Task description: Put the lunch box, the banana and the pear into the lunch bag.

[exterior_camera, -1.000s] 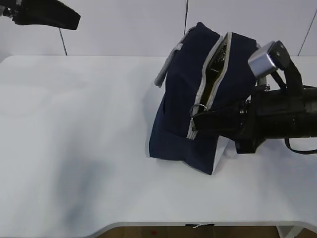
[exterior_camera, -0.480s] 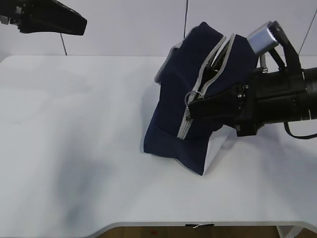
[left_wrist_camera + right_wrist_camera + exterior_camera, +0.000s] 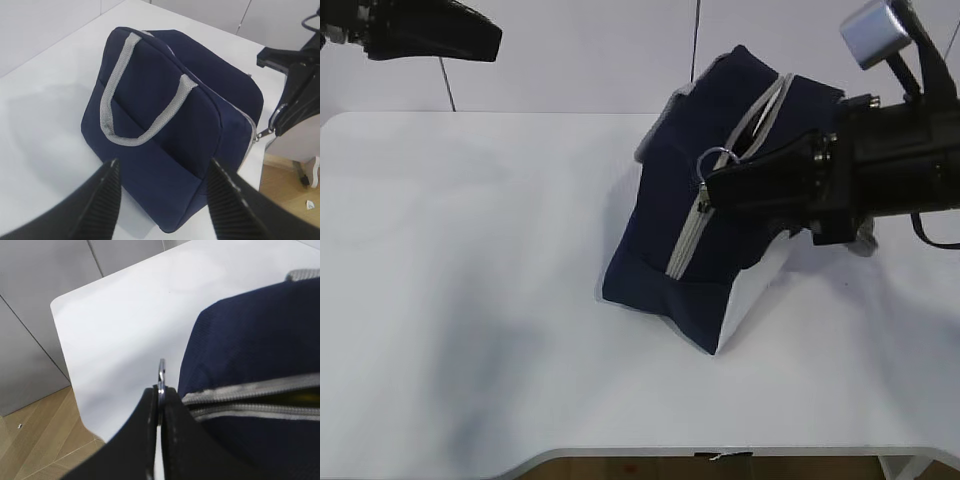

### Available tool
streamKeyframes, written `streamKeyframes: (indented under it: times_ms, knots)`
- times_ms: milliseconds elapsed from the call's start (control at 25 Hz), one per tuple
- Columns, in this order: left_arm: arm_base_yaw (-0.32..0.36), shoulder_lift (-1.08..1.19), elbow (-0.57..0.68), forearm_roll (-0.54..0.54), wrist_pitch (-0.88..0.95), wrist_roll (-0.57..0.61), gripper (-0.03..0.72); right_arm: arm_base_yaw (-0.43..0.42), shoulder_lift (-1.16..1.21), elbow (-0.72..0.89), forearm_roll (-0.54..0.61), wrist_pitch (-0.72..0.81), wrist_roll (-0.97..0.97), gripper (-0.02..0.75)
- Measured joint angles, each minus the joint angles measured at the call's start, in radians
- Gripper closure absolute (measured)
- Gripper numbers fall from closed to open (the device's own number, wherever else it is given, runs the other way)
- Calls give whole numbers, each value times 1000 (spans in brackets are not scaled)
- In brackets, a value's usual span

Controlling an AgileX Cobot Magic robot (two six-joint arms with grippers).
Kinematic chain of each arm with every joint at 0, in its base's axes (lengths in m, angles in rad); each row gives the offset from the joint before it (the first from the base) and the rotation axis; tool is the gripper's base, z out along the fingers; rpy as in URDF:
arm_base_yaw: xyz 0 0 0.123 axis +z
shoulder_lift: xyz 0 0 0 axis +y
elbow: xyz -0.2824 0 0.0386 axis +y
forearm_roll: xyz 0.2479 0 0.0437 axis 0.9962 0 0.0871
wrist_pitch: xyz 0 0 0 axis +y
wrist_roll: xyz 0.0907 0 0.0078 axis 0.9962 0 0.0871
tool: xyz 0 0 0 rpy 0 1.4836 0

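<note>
The navy lunch bag (image 3: 720,240) stands tipped on the white table, right of centre, its white lower panel (image 3: 750,300) facing front. My right gripper (image 3: 712,190) is shut on the zipper's ring pull (image 3: 715,160); the wrist view shows the ring (image 3: 161,371) pinched between the jaws of that gripper (image 3: 161,390), beside the grey zipper (image 3: 250,400). Below the pull the zipper is closed; above it a narrow gap stays open. My left gripper (image 3: 490,40) hangs open, high at the far left, looking down on the bag (image 3: 165,100) between its fingers (image 3: 107,190). Lunch box, banana and pear are hidden.
The grey webbing handle (image 3: 117,95) lies flat on the bag's side. The table (image 3: 470,300) spreads wide to the left, with its front edge (image 3: 620,455) near. The right arm's black body (image 3: 890,170) crosses in front of the bag. A grey wall stands at the back.
The right gripper rose with the ring pull, closing the zipper further. The bag tipped and slid left. The left gripper drifted slightly right.
</note>
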Motion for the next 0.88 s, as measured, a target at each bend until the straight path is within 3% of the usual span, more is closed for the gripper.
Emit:
streamKeyframes:
  times_ms: [400, 880]
  knots:
    - [-10, 3, 16, 0, 19, 43, 280, 0, -1, -21, -15, -10, 40, 731]
    - [-167, 8, 214, -61, -205, 177, 281, 0, -11, -23, -15, -49, 59, 731]
